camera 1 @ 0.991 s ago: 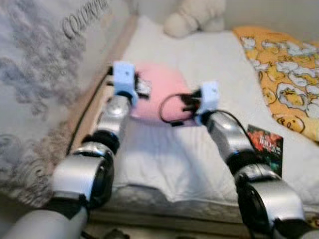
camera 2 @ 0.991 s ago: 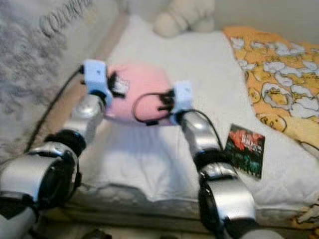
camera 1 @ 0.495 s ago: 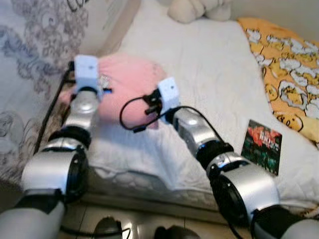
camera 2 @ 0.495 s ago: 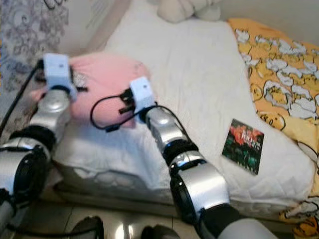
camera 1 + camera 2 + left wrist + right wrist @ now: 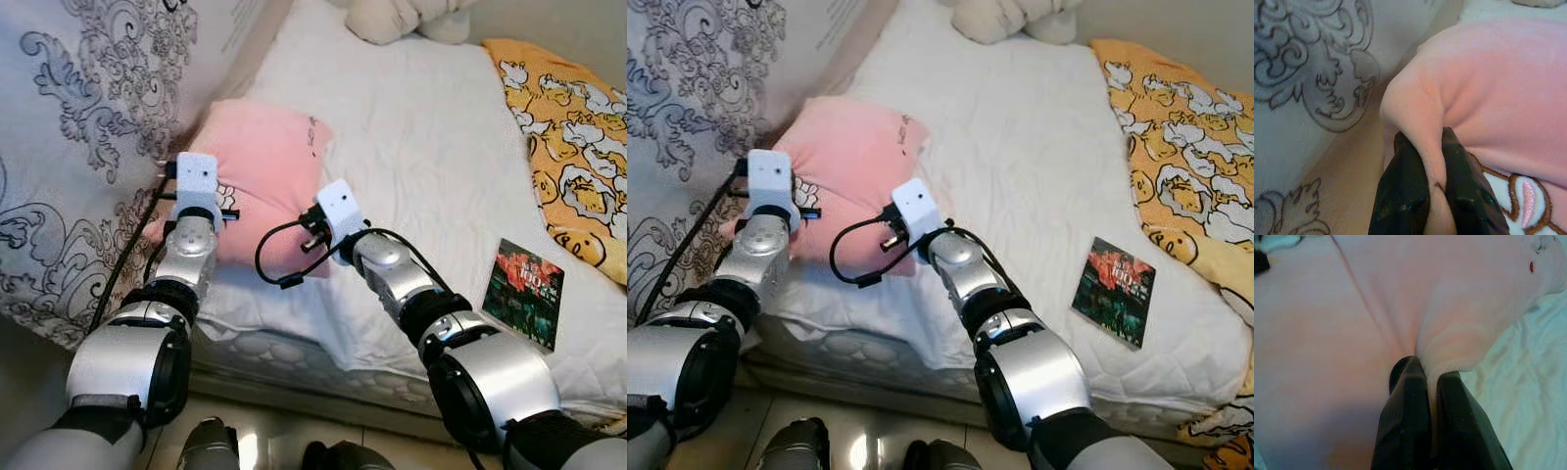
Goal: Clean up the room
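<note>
Carrying the pink pillow (image 5: 263, 166) well called for both arms to move together at one height, so the soft cloth would not slip from either pinch or drag across the white sheet (image 5: 421, 147). Each pinch held only a thin fold, so a sudden pull looked likely to free it. The left gripper (image 5: 1432, 161) was clamped on a fold at the pillow's left edge, close to the patterned grey quilt (image 5: 88, 117). The right gripper (image 5: 1425, 382) was clamped on a fold at the pillow's near right edge. The pillow lay at the left side of the bed, just beyond both grippers, well apart from the dark booklet (image 5: 525, 291) at right.
</note>
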Available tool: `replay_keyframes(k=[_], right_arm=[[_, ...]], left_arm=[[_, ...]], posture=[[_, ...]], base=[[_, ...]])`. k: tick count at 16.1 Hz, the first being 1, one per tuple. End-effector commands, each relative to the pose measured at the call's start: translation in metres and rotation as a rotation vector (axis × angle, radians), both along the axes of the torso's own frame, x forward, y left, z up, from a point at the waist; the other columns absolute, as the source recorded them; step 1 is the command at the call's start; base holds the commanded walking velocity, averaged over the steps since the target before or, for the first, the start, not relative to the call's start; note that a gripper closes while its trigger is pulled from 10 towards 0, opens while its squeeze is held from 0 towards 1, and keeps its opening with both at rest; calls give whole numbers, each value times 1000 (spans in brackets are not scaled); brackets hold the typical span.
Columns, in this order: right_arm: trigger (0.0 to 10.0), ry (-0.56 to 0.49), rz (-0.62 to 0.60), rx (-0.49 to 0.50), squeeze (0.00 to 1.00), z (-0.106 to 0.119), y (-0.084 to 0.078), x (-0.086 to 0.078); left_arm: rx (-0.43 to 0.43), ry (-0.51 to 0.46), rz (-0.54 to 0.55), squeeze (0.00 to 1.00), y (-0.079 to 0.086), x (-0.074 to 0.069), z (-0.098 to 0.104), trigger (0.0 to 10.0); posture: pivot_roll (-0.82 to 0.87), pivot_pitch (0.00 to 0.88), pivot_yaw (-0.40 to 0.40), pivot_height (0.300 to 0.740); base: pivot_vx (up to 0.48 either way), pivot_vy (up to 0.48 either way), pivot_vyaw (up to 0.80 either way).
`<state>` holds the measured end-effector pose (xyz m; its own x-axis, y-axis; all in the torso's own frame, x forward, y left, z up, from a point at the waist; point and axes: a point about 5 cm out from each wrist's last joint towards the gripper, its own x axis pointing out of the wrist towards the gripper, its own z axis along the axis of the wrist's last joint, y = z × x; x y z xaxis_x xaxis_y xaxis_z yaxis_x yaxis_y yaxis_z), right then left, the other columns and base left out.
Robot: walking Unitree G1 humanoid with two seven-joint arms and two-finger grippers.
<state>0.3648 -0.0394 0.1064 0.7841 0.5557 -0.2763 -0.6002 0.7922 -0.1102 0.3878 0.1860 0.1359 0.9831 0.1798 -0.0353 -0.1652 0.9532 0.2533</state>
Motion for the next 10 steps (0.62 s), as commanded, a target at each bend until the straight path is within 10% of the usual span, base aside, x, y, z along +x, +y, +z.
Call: replay_keyframes(k=[1,2,3,4,10], right_arm=[[10000,66,-67,-45,0,-19,-21,-4],[10000,69,-70,-43,0,-19,-21,-4],[10000,95,-103,-7,161,-20,-22,-4],[10000,122,-150,47,1000,-19,-24,-2],[10000,142,-167,93,1000,-21,-16,-5]], left_arm=[[35,-60,58,0,12,7,22,10000],[40,-69,56,0,12,8,26,10000],[47,-85,50,361,11,11,33,10000],[61,-88,42,1000,10,12,35,10000],[90,-85,27,1000,14,12,38,10000]], posture=[[70,148,-200,740],[70,147,-199,740],[74,137,-192,740],[73,132,-192,740],[65,121,-182,740]], base=[[0,0,0],[0,0,0],[0,0,0],[0,0,0],[0,0,0]])
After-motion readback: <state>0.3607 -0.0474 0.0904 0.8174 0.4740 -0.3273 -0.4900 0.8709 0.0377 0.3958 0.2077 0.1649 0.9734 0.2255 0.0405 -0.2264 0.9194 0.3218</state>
